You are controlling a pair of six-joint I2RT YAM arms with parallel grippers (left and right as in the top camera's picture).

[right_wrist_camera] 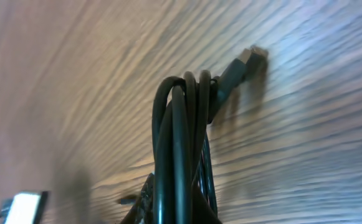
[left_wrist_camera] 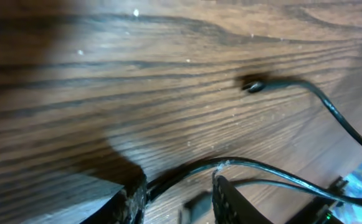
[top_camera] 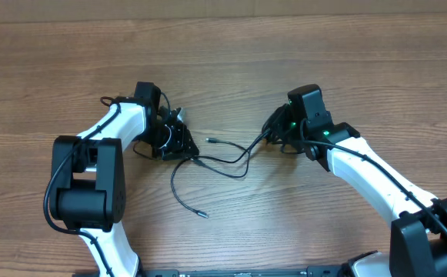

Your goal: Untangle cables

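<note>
Thin black cables [top_camera: 225, 164] lie tangled on the wooden table between my two grippers. One plug tip [top_camera: 210, 141] points left, and another loose end [top_camera: 203, 215] trails toward the front. My left gripper [top_camera: 181, 146] sits at the left end of the tangle. In its wrist view its fingers [left_wrist_camera: 129, 200] stand apart and a cable [left_wrist_camera: 255, 165] runs across the gap [left_wrist_camera: 177, 186] near the tips, with a plug [left_wrist_camera: 253, 85] lying beyond. My right gripper [top_camera: 274, 137] is shut on a bundle of cable loops [right_wrist_camera: 184, 124], and a plug [right_wrist_camera: 242, 63] sticks out past them.
The wooden table [top_camera: 223, 54] runs bare along the back and at the front middle. The left arm's black elbow joint is at the front left. The right arm [top_camera: 377, 177] reaches in from the front right corner.
</note>
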